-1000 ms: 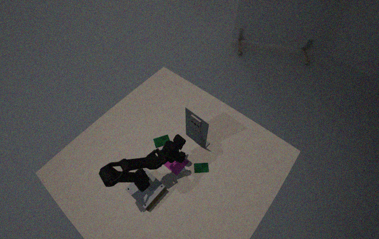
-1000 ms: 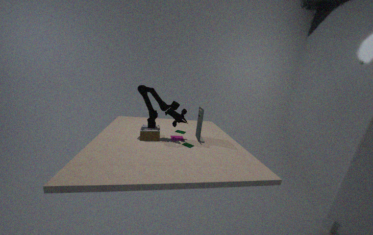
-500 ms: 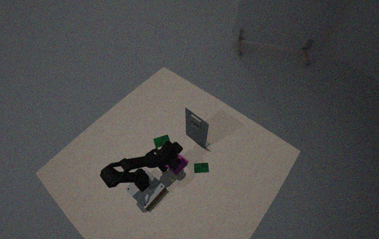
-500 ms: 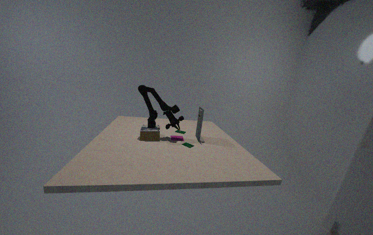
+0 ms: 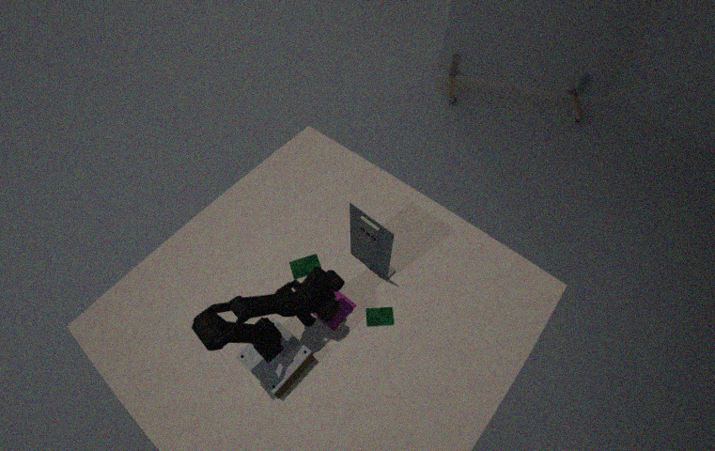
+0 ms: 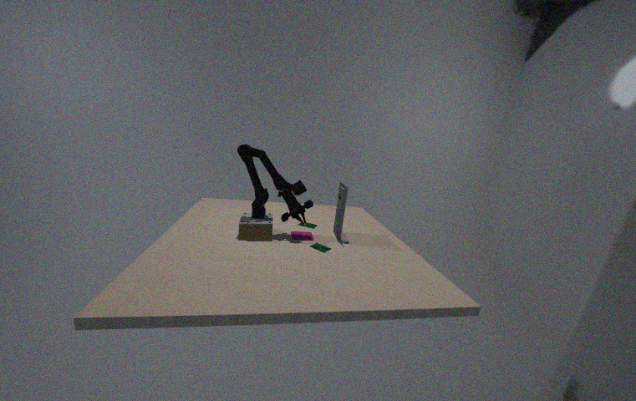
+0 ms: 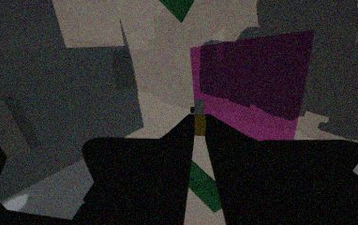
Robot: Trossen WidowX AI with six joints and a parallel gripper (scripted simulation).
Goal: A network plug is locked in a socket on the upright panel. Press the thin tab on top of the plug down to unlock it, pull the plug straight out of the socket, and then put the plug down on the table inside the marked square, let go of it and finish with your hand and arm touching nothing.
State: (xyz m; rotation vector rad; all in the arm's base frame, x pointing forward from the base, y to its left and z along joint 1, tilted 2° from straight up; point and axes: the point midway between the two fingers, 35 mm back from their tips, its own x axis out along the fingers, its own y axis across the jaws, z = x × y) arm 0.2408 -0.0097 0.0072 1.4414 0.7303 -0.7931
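Note:
My gripper (image 6: pixel 304 223) (image 7: pixel 199 119) is shut on the plug (image 7: pixel 200 126), a small yellowish and grey piece between the fingertips. The hand points steeply down and the plug is in the air above the table. In the wrist view the magenta marked square (image 5: pixel 345 307) (image 6: pixel 306 233) (image 7: pixel 270 129) lies below, beyond the tips and to their right, partly in shadow. In the top view the hand covers part of the square, and the plug cannot be made out. The grey upright panel (image 5: pixel 371 248) (image 6: pixel 340 210) (image 7: pixel 82 84) stands apart from the gripper.
Two flat green rectangles lie on the table, one (image 5: pixel 303 264) (image 6: pixel 307 225) beyond the hand and one (image 5: pixel 380 316) (image 6: pixel 320 247) beside the marked square. The arm's base (image 5: pixel 294 375) (image 6: pixel 255 231) stands on the opposite side of the square from the panel.

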